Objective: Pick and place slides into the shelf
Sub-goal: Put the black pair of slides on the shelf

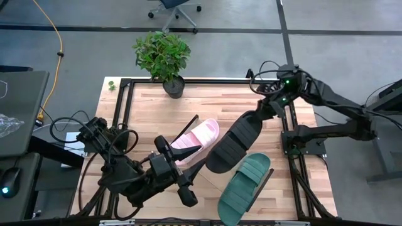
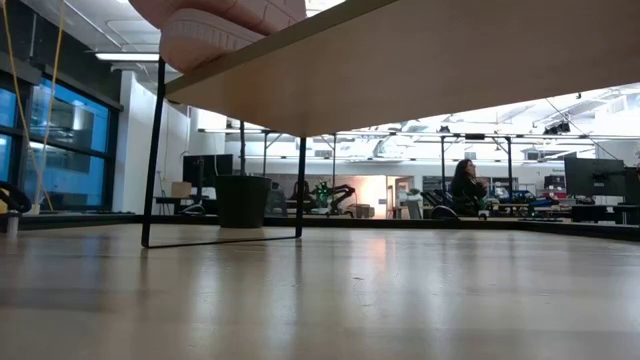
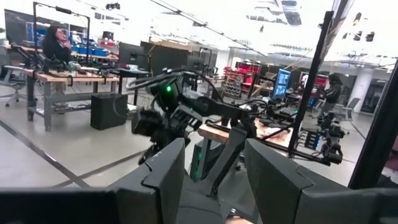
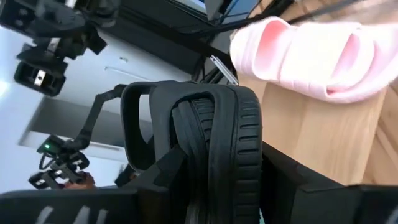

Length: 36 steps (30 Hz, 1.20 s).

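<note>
My right gripper (image 1: 265, 112) is shut on the black slide (image 1: 233, 143), which hangs in the air between the pink slide (image 1: 198, 139) and the teal slide (image 1: 245, 185). The teal slide lies flat on the shelf's light plank near the near edge. The pink slide rests sole-down on the shelf's light plank (image 4: 311, 137). From the low view I see the plank's underside (image 2: 420, 70), its thin black frame (image 2: 152, 150) standing on the table, and the pink slide (image 2: 215, 25) on top. My left gripper (image 1: 190, 183) is open near the near edge and touches nothing. My right gripper holds the black slide by its far-right end (image 1: 257, 118), pinched between the two fingers through its thickness. The fingers come from the table's far right, slanting down. The slide is lifted clear and slopes down toward the near left, its ribbed strap (image 4: 214, 137) facing the wrist camera.
A potted plant (image 1: 164, 59) stands at the table's far edge. Black frame rails (image 1: 119, 107) run along the table's sides. My right arm (image 3: 180, 112) shows ahead of my left gripper (image 3: 214, 162). People sit at benches in the room beyond.
</note>
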Available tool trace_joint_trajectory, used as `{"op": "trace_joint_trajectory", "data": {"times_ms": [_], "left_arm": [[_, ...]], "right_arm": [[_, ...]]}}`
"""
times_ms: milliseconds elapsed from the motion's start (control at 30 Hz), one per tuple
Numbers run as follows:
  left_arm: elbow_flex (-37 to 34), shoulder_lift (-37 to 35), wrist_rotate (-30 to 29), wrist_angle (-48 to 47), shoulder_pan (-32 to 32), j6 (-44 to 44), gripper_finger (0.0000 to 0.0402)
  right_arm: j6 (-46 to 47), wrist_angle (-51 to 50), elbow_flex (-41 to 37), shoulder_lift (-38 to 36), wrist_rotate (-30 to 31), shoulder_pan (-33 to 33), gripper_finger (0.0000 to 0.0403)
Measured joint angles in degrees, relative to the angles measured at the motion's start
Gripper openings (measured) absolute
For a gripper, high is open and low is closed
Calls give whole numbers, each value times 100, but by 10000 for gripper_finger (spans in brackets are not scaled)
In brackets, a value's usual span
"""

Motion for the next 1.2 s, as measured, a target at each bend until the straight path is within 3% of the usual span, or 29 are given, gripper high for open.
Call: {"op": "trace_joint_trajectory", "data": {"times_ms": [267,533,733,1200], "left_arm": [[-2,-19,-44,-117,-65,105,156],[-2,-151,-212,-354,-180,232,156],[-7,-344,179,-1037,-212,-27,156],[-4,-751,305,-4776,-93,-3221,156]], "right_arm": [[292,410,-819,-126,38,109,126],[851,1452,-1339,-111,128,376,126],[883,1518,-1377,-108,321,488,126],[828,1581,-1377,343,713,1043,126]]}}
